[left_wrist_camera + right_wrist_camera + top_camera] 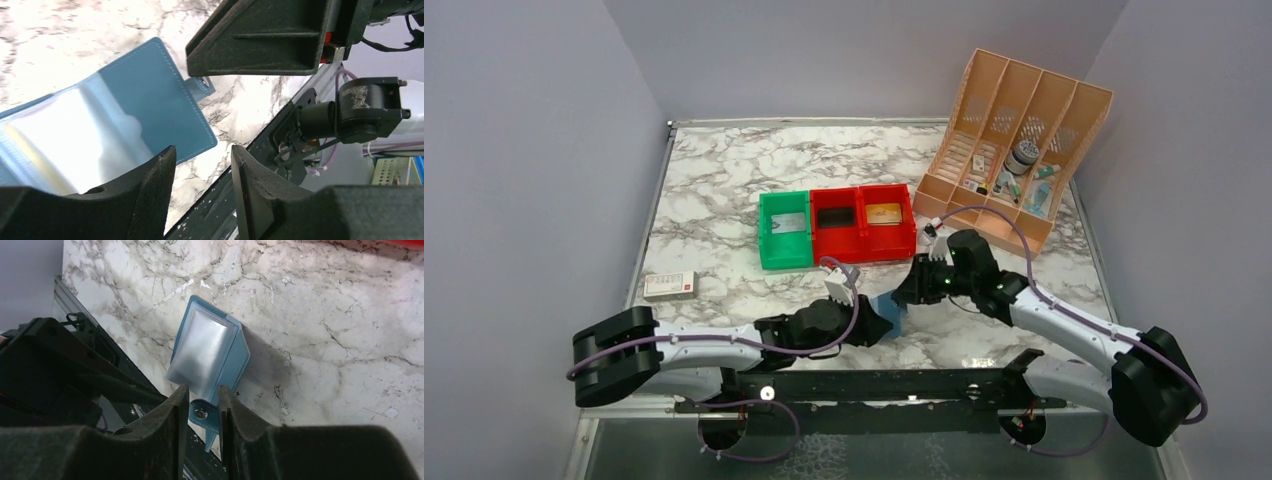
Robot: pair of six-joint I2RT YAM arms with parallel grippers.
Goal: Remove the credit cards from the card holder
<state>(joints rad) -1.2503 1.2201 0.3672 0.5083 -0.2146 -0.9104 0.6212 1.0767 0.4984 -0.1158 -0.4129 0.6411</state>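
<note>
right tool pinching card holder by snap tab; left tool spread beside it; white-red box print unreadable.

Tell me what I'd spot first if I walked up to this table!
The left arm and right arm meet at the near middle of the marble table over a small blue card holder, with the right arm's jaws pinched on its snap tab. Behind it sits a bright row of one green bin and two red bins. A peach rack stands at the far right.
</note>
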